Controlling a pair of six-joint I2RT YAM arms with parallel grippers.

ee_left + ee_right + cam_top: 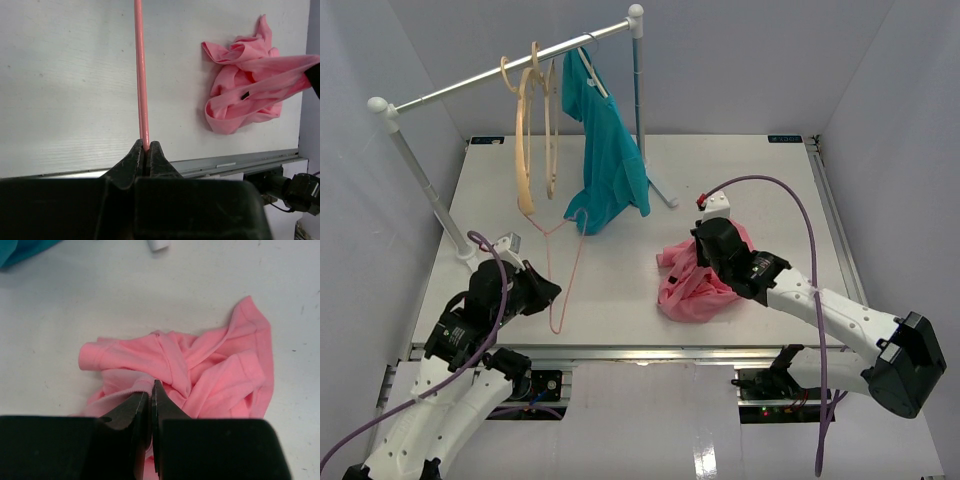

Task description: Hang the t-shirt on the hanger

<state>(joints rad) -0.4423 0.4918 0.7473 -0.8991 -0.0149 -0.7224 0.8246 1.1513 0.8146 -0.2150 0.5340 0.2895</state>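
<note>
The salmon-pink t-shirt lies crumpled on the white table, right of centre. My right gripper is at its upper edge. In the right wrist view my right gripper is shut on a hemmed fold of the t-shirt. The thin pink hanger is held up above the table at front left, its hook end near the wooden hangers. My left gripper is shut on one of its rods. The left wrist view shows the gripper clamped on the hanger rod, with the t-shirt to the right.
A white clothes rack spans the back left. It carries tan wooden hangers and a teal-blue shirt hanging down to the table. The rack's foot sits behind the pink t-shirt. Grey walls enclose the table.
</note>
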